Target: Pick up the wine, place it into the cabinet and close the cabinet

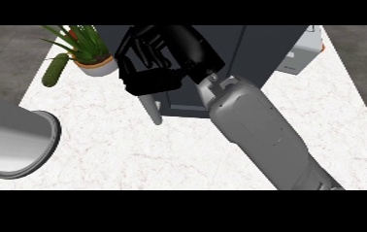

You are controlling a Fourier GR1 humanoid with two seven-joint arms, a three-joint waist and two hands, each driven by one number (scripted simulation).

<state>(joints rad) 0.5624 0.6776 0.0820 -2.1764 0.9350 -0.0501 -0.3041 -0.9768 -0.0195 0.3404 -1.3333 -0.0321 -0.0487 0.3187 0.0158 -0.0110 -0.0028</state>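
One robot hand point(154, 56) is seen, on one grey forearm point(261, 134). One dark cabinet point(237, 51) is counted on the one white marbled surface point(143, 158), with one grey bar handle point(153, 110) at its front. Also counted: one potted plant point(90, 51), one green cucumber point(55, 70), one grey round pot point(28, 141) at the left edge, and one pale box-like appliance point(305, 51) partly hidden behind the cabinet.

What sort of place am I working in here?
Most likely a kitchen counter: a white marble-look countertop carries a dark cabinet, a potted plant with a cucumber beside it, and a grey round vessel at the left edge. The right hand works at the cabinet front.
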